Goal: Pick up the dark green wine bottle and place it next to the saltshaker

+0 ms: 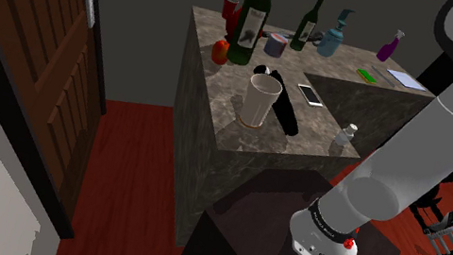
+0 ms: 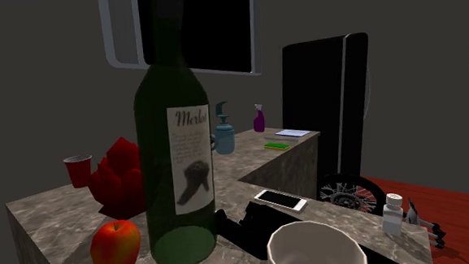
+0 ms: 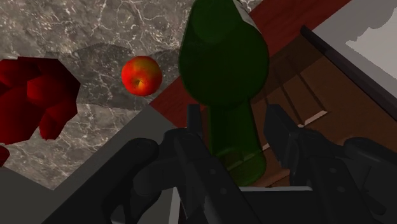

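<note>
Wine bottle (image 3: 221,60) neck between parted fingers (image 3: 195,130)

The second exterior view's top edge cuts off the wine bottle (image 2: 175,154) at the neck, and its bottom edge cuts the white cup (image 2: 311,250). Behind both on the worktop (image 2: 57,216), the black tool (image 2: 230,221) is partly hidden — its grip cannot be told.

Dim, evenly lit renders — faint sheen on the wine bottle (image 2: 162,98).
</note>
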{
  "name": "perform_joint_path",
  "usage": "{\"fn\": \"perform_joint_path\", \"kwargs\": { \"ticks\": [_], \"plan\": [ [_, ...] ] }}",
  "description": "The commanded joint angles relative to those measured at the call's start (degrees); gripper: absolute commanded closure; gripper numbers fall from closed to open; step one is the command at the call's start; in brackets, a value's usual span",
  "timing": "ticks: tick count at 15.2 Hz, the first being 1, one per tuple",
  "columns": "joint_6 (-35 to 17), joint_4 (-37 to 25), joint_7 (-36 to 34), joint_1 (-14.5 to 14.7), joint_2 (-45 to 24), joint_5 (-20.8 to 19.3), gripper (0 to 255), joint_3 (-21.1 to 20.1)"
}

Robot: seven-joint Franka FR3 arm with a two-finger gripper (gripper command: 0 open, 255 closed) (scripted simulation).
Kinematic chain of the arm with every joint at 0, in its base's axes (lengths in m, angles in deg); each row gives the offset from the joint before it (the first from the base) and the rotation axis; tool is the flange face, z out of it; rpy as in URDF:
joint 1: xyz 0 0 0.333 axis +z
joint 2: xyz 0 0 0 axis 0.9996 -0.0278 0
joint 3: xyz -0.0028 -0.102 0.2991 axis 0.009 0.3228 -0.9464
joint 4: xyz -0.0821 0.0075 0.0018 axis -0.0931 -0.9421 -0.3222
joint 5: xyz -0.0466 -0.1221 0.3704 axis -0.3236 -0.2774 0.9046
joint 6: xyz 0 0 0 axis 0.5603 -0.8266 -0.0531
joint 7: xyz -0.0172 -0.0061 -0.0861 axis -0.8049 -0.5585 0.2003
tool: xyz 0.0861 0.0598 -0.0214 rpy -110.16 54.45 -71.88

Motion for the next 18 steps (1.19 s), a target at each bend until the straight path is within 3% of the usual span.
{"fn": "perform_joint_path", "kwargs": {
  "ticks": [1, 9, 18],
  "plan": [
    [0.1, 1.4, 1.0, -0.5, 1.5, 0.0, 255, 0.5],
    [-1.1, 14.3, 8.7, -4.0, 13.3, -1.0, 255, 4.6],
    [0.2, 21.9, 18.6, -7.9, 22.4, -3.3, 255, 10.8]
  ]
}}
